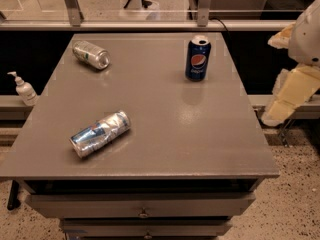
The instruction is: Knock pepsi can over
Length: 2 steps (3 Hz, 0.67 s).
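pepsi can: the pepsi can (198, 59) stands on the far right part of the table (165, 139), near the right edge and not far from the back edge, logo facing the camera, silver top up
long axis: vertical, so the can is not yet knocked over
gripper: the gripper (287, 96) hangs off the right side of the table, out past its edge, touching nothing that shows
gripper state: released; nothing visible is held in it
key relation: the can lies inward from the gripper, across the table's right edge and toward the picture's left, with only bare table top between them; the two are well apart
step in hand: judged to be the approach, with the push itself not yet made
next move: a sideways sweep in over the right edge, meeting the can high on its side, looks the likeliest way to tip it; a low contact may only slide it along
risk: once down, the can could roll toward the back or right edge, both close by
other cans: a silver-green can (91, 54) lies on its side at the far left corner, and a crushed can (100, 133) lies at the front left; both are well apart from the pepsi can and out of the likely path
around: a pump bottle (23, 89) stands on a ledge left of the table
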Available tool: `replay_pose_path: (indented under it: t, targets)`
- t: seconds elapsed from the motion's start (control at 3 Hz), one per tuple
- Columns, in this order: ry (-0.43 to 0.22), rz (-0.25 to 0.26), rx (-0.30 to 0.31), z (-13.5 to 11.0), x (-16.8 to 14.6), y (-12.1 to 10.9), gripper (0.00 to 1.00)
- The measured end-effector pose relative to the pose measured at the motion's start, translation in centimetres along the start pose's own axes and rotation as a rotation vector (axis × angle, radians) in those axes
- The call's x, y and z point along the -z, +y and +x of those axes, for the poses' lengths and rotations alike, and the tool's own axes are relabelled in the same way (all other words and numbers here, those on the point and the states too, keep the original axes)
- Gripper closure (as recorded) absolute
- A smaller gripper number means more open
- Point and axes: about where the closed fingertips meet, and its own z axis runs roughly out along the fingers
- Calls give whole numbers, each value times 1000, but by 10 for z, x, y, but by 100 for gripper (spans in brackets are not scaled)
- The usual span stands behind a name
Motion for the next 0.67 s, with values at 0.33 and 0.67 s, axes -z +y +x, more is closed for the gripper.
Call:
replay_pose_path:
  t: [0.33,0.67]
  targets:
    - [-210,-34,-115,-9,-59,-19,0]
    - [-451,-47,-180,-50,-99,-40,0]
